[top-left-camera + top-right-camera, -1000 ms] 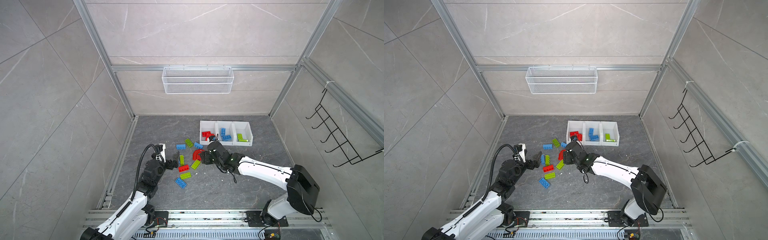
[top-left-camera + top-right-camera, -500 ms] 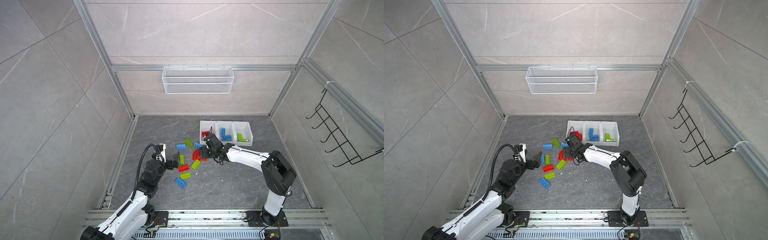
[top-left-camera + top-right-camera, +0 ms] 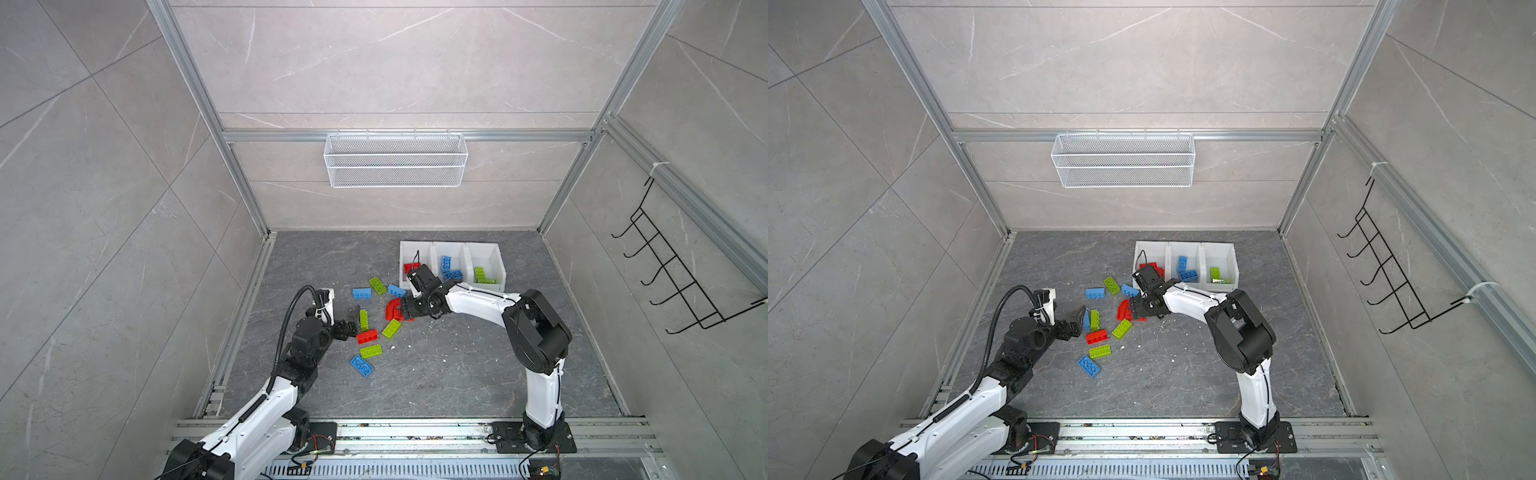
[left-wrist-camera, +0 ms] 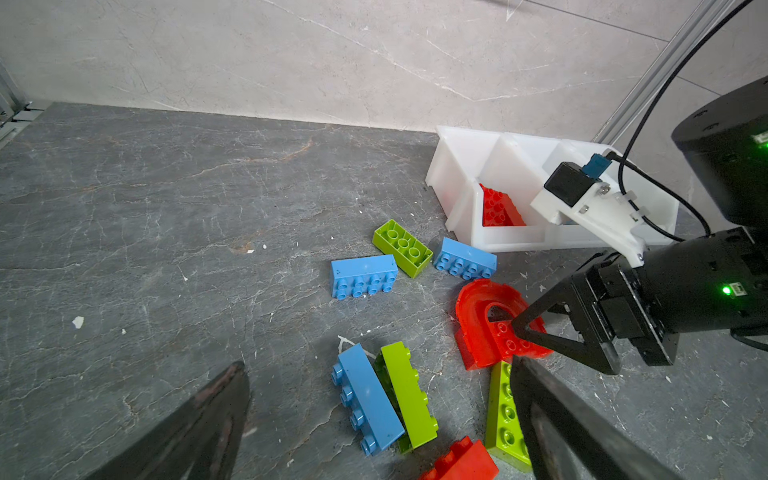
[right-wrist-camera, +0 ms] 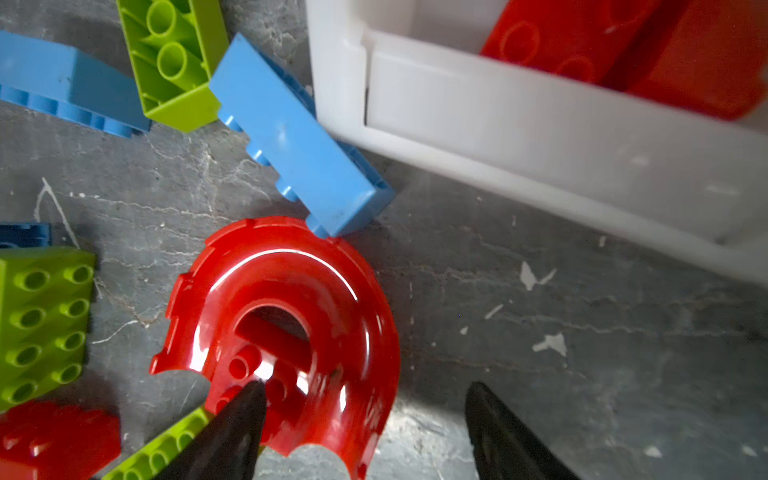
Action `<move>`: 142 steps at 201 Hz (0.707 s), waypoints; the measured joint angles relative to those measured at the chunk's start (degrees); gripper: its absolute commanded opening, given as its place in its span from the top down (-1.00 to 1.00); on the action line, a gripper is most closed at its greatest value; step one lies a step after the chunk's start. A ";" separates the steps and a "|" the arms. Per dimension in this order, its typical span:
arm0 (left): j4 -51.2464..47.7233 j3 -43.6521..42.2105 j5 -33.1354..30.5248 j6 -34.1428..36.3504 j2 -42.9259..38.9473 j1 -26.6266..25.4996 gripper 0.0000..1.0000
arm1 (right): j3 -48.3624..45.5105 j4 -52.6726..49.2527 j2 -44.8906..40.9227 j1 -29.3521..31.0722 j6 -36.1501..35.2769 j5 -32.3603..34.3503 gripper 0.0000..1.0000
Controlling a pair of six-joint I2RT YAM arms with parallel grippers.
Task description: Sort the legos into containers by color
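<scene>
Right wrist view has the right claw (image 5: pixel 365 386) open astride one limb of the red arch (image 5: pixel 286 266), with one tip by its studs and the other over bare surface (image 5: pixel 540 291). The arch lies flat against a blue brick (image 5: pixel 291 137), near the containers (image 5: pixel 498 124), whose end bin holds red legos (image 5: pixel 582 37). It looks rigid, light and glossy, likely slippery on the curve, so pinch across the limb's walls. Left claw (image 4: pixel 377 362) hangs wide open near a green brick (image 4: pixel 405 390).

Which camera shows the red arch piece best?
Right wrist view: the red arch is close and nearly whole. Left wrist shows it smaller, behind the right claw; both top views show it tiny.
</scene>
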 measured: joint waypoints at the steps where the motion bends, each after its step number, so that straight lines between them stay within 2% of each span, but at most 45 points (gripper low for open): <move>1: -0.02 0.00 0.00 0.00 0.00 0.00 -1.00 | 0.02 -0.02 0.00 -0.02 -0.02 0.00 -0.54; 75: -0.02 0.00 0.02 0.00 0.00 0.00 -1.00 | -2.58 -0.83 -1.97 -3.02 -1.29 -0.66 -0.54; 108: -0.02 0.00 0.02 0.00 0.00 0.00 -1.00 | -7.26 -1.68 -5.95 -4.09 -1.68 0.07 -0.56; 142: -0.04 -0.02 0.00 0.00 -0.59 0.00 -0.99 | -13.38 -5.90 -14.01 -4.24 -2.38 1.81 -0.58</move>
